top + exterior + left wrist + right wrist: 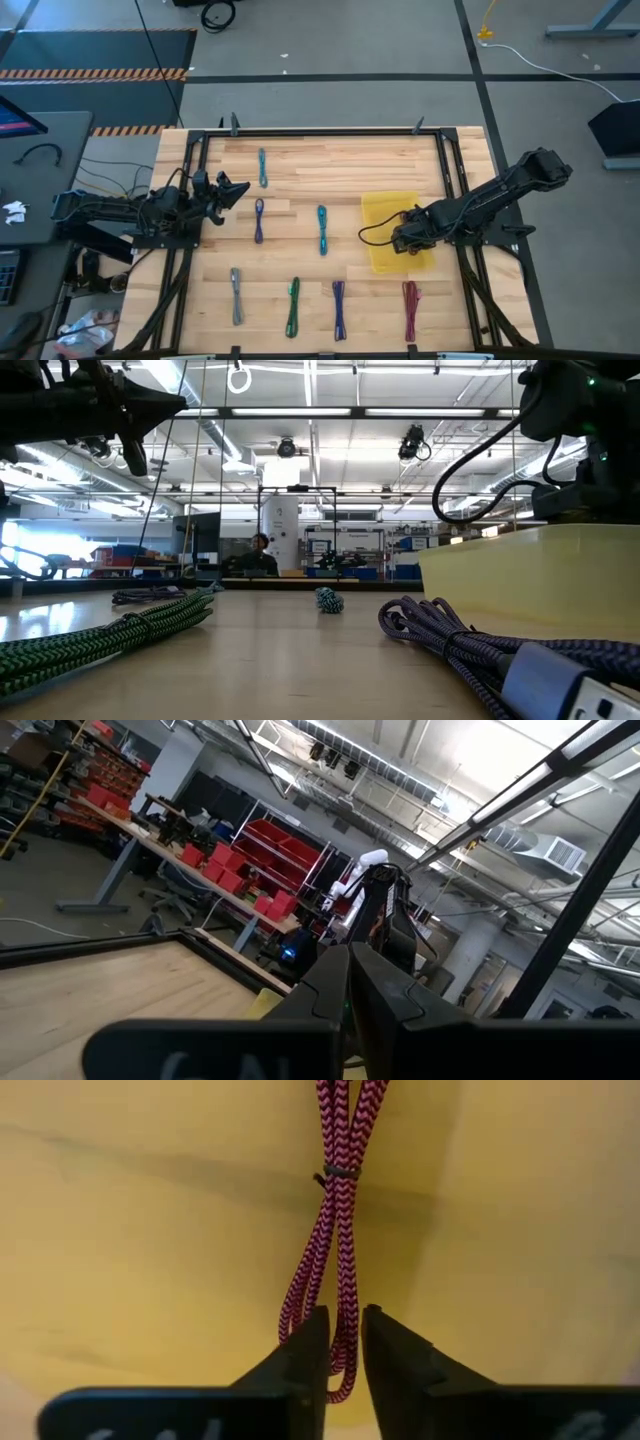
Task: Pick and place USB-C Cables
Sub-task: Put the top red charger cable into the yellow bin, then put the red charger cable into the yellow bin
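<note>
Looking straight down first: my right arm reaches in from the right edge of the desk (pixel 330 160), and my right jaws hang over the yellow tray (pixel 380 205) on the desk's right side, where 1 maroon cable (pixel 406 217) lies inside. From this height I cannot tell how far they stand apart. My left arm waits at the left edge, left jaws raised over the desk.

7 more cables lie on the bare wood: a teal one (pixel 262 167) far left, a purple one (pixel 259 220) and a 2nd teal one (pixel 322 229) in the middle. Along the near edge run a grey one (pixel 235 295), a green one (pixel 293 306), another purple one (pixel 338 309) and another maroon one (pixel 410 309).

At desk level, the green cable (pixel 100 640) lies near on the left, a purple cable (pixel 450 645) near on the right, and a teal bundle (pixel 328 600) farther back. The tray wall (pixel 530 580) rises at the right. A person (pixel 260 545) sits in the room behind.

Past my left wrist, my left fingers (pixel 330 985) press together with nothing between them.

Past my right wrist, my right fingers (pixel 305 1350) stand narrowly parted. The looped end of the maroon cable (pixel 335 1230) sits in the gap, and the cable lies flat on the tray floor (pixel 150 1230).
</note>
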`<state>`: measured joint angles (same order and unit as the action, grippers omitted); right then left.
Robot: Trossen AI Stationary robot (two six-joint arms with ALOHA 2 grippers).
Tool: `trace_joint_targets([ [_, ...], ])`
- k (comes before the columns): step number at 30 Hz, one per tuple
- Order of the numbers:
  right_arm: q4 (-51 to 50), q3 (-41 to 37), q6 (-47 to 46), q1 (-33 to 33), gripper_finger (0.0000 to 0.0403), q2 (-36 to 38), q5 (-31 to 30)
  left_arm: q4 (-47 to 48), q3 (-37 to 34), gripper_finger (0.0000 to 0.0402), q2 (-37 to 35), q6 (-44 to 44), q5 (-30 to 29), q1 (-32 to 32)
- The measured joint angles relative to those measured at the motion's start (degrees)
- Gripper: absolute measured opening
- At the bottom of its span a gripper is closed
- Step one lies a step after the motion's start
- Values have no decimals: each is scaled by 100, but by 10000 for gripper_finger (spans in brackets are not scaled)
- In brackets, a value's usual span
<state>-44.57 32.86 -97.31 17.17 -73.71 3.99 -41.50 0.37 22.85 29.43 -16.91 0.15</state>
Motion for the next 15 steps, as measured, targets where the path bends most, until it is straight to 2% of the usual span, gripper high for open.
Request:
trace_joint_targets([
  [7, -126, 103, 61, 0, 83, 23, -20, 0, 1, 21, -2, -7, 0, 1],
  [15, -1177, 1159, 367, -59, 84, 50, -317, 24, 1, 21, 0, -9, 0, 1],
])
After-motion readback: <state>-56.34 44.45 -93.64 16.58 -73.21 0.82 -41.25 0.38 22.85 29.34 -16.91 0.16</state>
